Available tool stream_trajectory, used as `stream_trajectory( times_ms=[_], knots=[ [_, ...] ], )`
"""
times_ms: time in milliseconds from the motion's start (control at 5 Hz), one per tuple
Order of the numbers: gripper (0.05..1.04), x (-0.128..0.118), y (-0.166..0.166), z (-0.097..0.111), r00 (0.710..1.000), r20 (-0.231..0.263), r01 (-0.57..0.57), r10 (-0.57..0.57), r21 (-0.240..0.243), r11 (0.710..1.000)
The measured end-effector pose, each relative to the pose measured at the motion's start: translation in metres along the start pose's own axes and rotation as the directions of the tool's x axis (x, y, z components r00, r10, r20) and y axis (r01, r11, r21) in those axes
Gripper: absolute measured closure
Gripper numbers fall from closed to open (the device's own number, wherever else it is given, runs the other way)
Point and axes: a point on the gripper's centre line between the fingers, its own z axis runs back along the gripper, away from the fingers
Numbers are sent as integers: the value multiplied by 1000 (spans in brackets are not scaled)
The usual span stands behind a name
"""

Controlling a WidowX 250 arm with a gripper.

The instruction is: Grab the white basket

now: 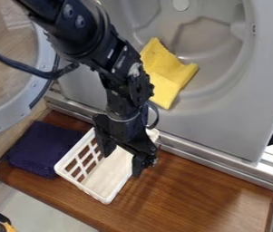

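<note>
The black gripper (pixel 123 161) hangs open over the white basket (pixel 81 185).

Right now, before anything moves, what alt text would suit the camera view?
A black robot arm's open tool hangs over a white basket on a brown wooden surface. A dark blue cloth lies beside it; a yellow cloth rests against a grey recessed panel behind.
</note>
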Motion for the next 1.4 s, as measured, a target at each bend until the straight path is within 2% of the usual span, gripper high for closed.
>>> stream_trajectory(
  times_ms=[200, 400, 600, 800, 1000, 1400],
  knots=[
    [83, -3, 0, -5, 1000, -23, 3, -3, -2, 1000],
    [83, 6, 4, -8, 999, -24, 33, -33, 5, 999],
    [83, 17, 25, -2, 1000, -27, -2, 3, 22, 1000],
    [83, 20, 69, 1, 995, -30, -99, 100, 32, 995],
    [83, 17, 101, -14, 985, -70, -153, 155, 35, 988],
    [83, 12, 126, -37, 967, -123, -218, 224, 62, 974]
  ],
)
